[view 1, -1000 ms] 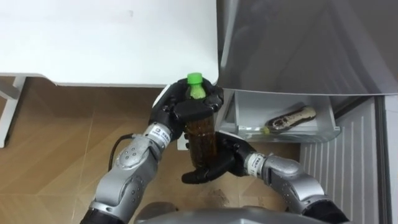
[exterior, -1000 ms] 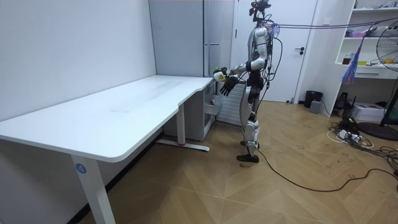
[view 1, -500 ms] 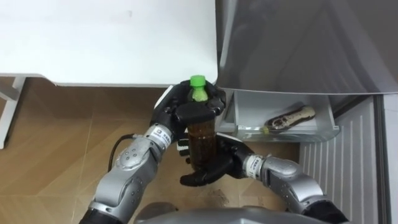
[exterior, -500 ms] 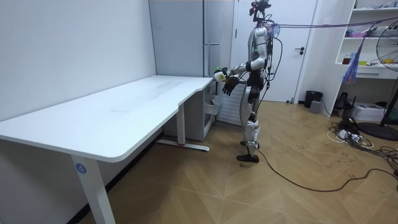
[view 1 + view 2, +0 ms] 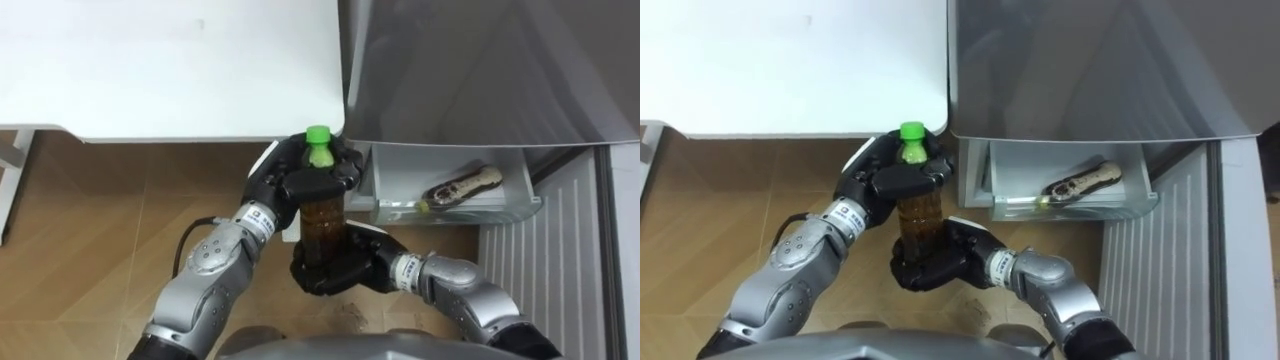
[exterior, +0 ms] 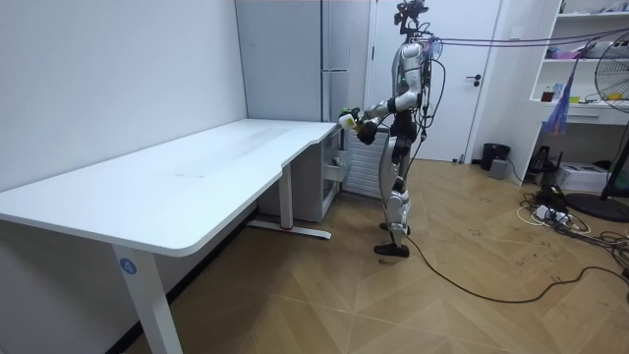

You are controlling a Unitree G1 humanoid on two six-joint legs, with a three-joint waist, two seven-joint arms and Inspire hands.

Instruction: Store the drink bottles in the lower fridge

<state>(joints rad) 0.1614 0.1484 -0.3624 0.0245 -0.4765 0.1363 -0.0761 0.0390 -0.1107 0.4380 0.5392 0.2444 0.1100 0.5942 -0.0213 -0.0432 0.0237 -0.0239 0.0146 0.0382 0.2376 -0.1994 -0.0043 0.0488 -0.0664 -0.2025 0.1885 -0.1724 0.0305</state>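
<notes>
Both eye views looked steeply down from the head, close above the left hand (image 5: 300, 185) and right hand (image 5: 335, 270), a small sideways step apart. The room view stood well off, facing the robot's side, the desk (image 6: 197, 177) stretching between it and the hands. All three shared the hands, the bottle (image 5: 322, 215) and the desk corner.

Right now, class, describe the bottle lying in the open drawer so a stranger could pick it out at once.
Find the grey fridge beside the white desk; its pale lower drawer stands pulled open. Inside lies a dark bottle on its side, unlike the upright green-capped bottle held by the left hand and right hand.
</notes>
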